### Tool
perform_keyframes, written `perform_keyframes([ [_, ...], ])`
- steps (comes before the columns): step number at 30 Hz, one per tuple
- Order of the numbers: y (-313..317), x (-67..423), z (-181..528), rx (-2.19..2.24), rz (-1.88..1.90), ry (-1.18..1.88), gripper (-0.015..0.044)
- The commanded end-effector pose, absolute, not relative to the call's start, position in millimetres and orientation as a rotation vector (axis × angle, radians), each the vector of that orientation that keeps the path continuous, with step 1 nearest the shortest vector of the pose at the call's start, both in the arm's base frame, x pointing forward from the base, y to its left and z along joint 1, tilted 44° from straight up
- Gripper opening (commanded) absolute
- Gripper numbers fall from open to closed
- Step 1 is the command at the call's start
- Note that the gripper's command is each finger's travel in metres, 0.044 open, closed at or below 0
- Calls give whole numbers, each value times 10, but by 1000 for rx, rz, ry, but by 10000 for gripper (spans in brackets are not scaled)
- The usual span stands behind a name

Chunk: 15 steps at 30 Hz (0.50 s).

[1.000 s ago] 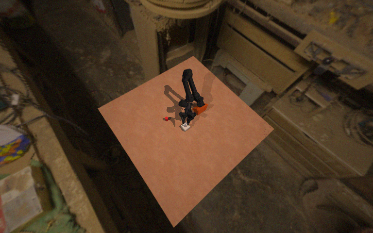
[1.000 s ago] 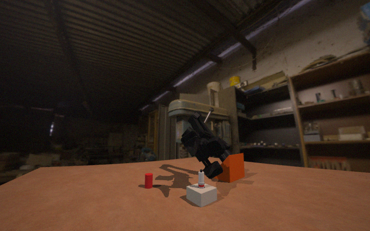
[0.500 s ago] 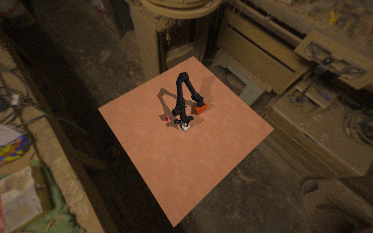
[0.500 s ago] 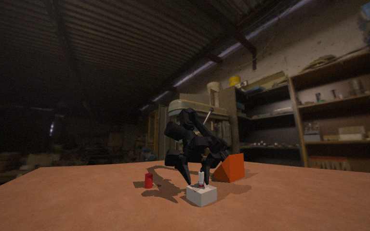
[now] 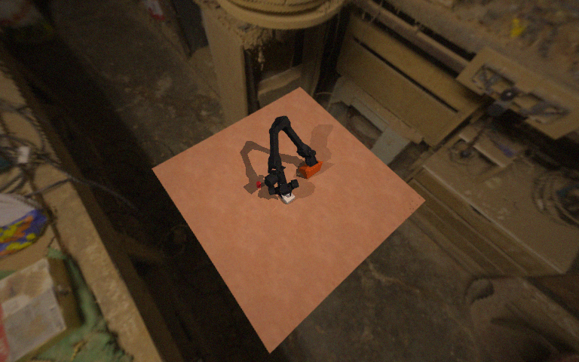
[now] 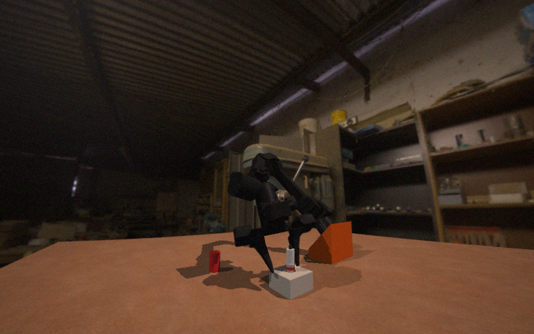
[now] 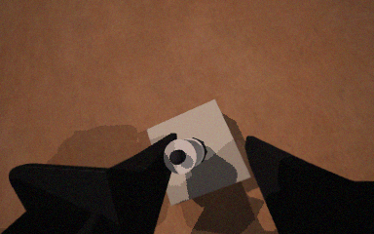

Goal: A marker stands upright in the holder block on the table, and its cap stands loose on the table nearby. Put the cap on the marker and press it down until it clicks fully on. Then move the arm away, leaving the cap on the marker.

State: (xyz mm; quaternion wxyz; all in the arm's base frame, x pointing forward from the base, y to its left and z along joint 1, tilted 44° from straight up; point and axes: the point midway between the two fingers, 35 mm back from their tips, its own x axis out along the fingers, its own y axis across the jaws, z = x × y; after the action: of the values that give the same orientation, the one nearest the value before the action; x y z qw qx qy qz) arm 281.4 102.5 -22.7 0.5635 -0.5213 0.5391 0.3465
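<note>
A white marker (image 6: 290,258) (image 7: 179,156) with a red band stands upright in the pale grey holder block (image 6: 293,285) (image 7: 208,122) (image 5: 289,197). Its top is bare. The red cap (image 6: 214,261) (image 5: 258,183) stands on the table to the left of the block, apart from the arm. My gripper (image 6: 284,266) (image 7: 210,139) (image 5: 283,188) is open and points down over the block, with one finger on each side of the marker. In the wrist view the left finger is right against the marker, and the right finger stands clear of it. Nothing is held.
An orange wedge (image 6: 332,243) (image 5: 309,170) lies just behind and to the right of the block, at the arm's base. The brown table top (image 5: 283,268) (image 6: 96,298) ends in open edges on all sides, with workshop clutter below and shelves beyond.
</note>
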Motion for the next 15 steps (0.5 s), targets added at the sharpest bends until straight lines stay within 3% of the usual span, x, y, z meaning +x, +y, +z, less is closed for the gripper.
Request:
perform_keyframes([
  [1,852,3380,262,-1242,570,1164,246],
  [15,830,3405,312,-1226,532,1198,246],
])
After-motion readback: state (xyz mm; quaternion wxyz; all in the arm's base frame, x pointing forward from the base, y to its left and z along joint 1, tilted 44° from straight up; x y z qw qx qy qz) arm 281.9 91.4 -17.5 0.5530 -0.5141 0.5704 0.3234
